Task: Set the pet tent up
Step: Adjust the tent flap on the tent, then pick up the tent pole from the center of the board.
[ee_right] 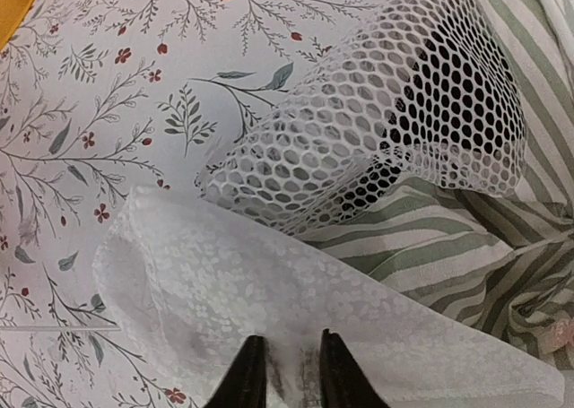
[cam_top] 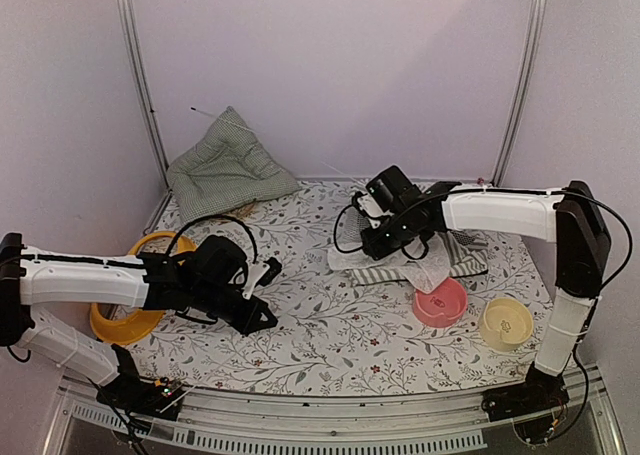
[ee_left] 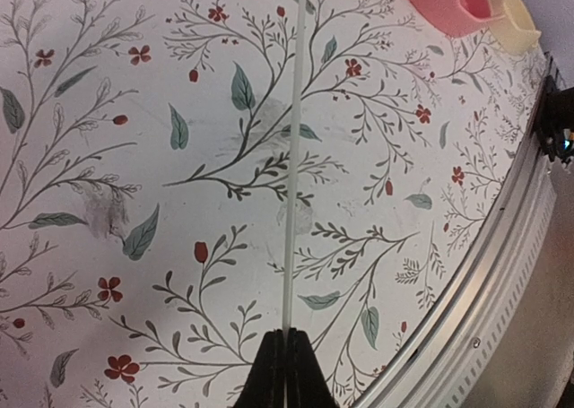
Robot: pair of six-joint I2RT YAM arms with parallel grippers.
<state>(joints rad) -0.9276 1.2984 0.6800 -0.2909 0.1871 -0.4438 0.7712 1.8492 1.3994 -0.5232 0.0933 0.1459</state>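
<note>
At far left, round glossy orange-yellow bowl [cam_top: 115, 325], partly covered by the white-shelled left arm. Behind it, in the back corner, soft quilted cushion [cam_top: 228, 165] in green check, propped at a tilt with one corner up. Next, black wedge-shaped left end effector [ee_left: 287, 336], low over the tabletop [cam_top: 330, 350], fingers pressed fully together on a thin, straight, smooth white pole [ee_left: 291, 157] running away from the tips across the cloth and out of the top of the wrist view. Tabletop covering matte white, printed with slender grey-green sprigs and small red flowers, faintly smudged in places; ribbed aluminium rail [ee_left: 484, 318] along its near edge. Right of centre, pet tent [cam_top: 455, 260] lying flattened and crumpled on the tabletop: green-and-white striped fabric [ee_right: 421, 247] in loose folds, a bulging panel of white hexagonal mesh [ee_right: 404, 130], and a limp white sheet [ee_right: 296, 309] with a faint floral weave. On that sheet, right end effector [ee_right: 287, 368], dark tapered fingertips a narrow gap apart with the cloth lying in the gap; actual pinch on it not discernible. Just in front of the tent, round pink bowl [cam_top: 440, 302] with a thick smooth rim; to its right, near it, pale cream-yellow bowl [cam_top: 505, 323] of like shape, beside the upright right arm.
</note>
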